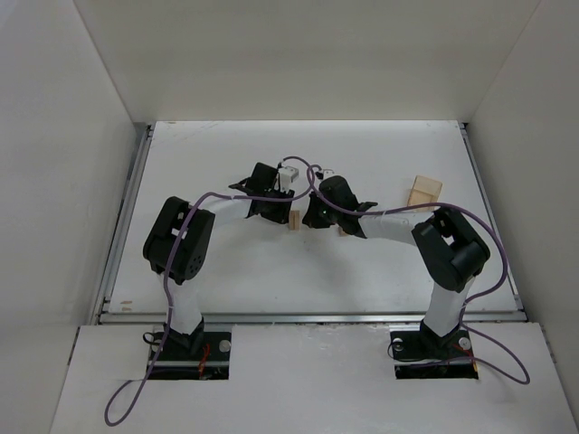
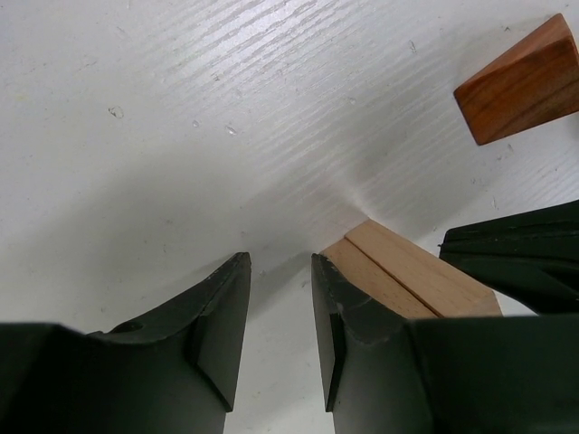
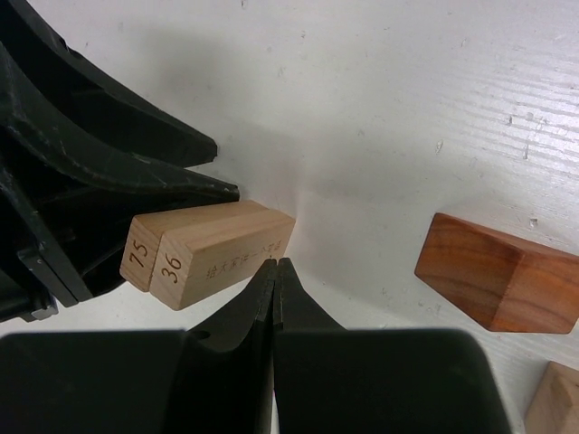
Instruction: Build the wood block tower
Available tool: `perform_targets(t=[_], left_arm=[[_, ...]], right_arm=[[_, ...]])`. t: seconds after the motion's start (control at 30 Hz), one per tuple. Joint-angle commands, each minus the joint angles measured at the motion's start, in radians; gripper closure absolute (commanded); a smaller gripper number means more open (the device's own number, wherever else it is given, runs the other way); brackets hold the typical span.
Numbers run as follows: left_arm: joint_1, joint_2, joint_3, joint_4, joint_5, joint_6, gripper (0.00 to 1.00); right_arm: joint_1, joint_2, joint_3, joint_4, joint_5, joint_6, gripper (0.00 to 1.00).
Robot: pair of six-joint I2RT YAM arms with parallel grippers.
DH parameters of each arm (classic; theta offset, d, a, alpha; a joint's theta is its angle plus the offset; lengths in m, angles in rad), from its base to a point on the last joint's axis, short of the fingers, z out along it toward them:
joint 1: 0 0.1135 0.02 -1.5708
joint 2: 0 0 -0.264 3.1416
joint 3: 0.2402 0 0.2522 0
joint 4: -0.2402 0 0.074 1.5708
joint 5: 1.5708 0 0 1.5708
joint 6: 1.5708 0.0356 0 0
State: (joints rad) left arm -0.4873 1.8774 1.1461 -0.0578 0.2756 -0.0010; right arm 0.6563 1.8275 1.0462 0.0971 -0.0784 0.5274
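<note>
The white table (image 1: 226,271) fills every view, and both arms meet near the centre of the top view. At mid-right of that view lies a pale tan box (image 1: 423,192), well apart from the work.

The left gripper (image 2: 279,268) is spread with nothing between its fingers. The right gripper (image 3: 274,276) is pressed together, and its tips stop just short of the long side of the nearer post.

The reddish-brown roof-shaped block (image 3: 496,271) lies on the table at right of the right wrist view, apart from both claws. The two pale tan posts (image 3: 208,249), numbered 75 and 36, lie side by side at centre-left there. In the left wrist view they sit outside the jaws, against the right-hand finger (image 2: 348,334).

The step looks like pushing the two posts together from both sides. It would go best if the left claw pressed squarely against its side of the pair. The right claw's closed tips should brace the pair only lightly, so that neither post skids or twists.
</note>
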Motion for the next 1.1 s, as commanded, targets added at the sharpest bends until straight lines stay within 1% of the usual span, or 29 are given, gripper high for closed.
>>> perform_targets(t=[0.0, 0.13, 0.17, 0.2, 0.33, 0.37, 0.43, 0.6, 0.73, 1.07], left_arm=[[-0.004, -0.004, 0.009, -0.031, 0.01, 0.01, 0.69], [-0.004, -0.014, 0.009, -0.04, 0.01, 0.019, 0.69], [-0.004, -0.014, 0.009, -0.04, 0.01, 0.019, 0.71], [-0.004, -0.014, 0.009, -0.04, 0.01, 0.019, 0.76], [-0.004, -0.014, -0.009, -0.05, 0.01, 0.019, 0.87], [-0.004, -0.014, -0.009, -0.05, 0.01, 0.019, 0.93], [-0.004, -0.014, -0.009, -0.05, 0.01, 0.029, 0.97], [-0.004, -0.014, -0.009, -0.04, 0.066, 0.029, 0.97], [-0.004, -0.014, -0.009, -0.031, 0.066, 0.029, 0.97], [-0.004, -0.014, -0.019, -0.031, 0.097, 0.019, 0.97]], right_arm=[[0.011, -0.022, 0.0, 0.018, 0.006, -0.009, 1.0], [0.011, -0.022, 0.0, 0.027, -0.003, -0.009, 1.0], [0.011, -0.022, 0.0, 0.027, -0.003, -0.009, 1.0], [0.011, -0.022, 0.0, 0.027, -0.003, -0.009, 1.0], [0.011, -0.022, 0.009, 0.027, -0.003, -0.009, 1.0], [0.011, -0.022, 0.009, 0.027, -0.003, -0.009, 1.0], [0.011, -0.022, 0.018, 0.027, -0.003, -0.009, 1.0], [0.011, -0.013, 0.027, 0.027, -0.012, -0.009, 1.0], [0.011, -0.013, 0.028, 0.036, -0.035, -0.009, 1.0], [0.011, -0.004, 0.028, 0.046, -0.035, -0.009, 1.0]])
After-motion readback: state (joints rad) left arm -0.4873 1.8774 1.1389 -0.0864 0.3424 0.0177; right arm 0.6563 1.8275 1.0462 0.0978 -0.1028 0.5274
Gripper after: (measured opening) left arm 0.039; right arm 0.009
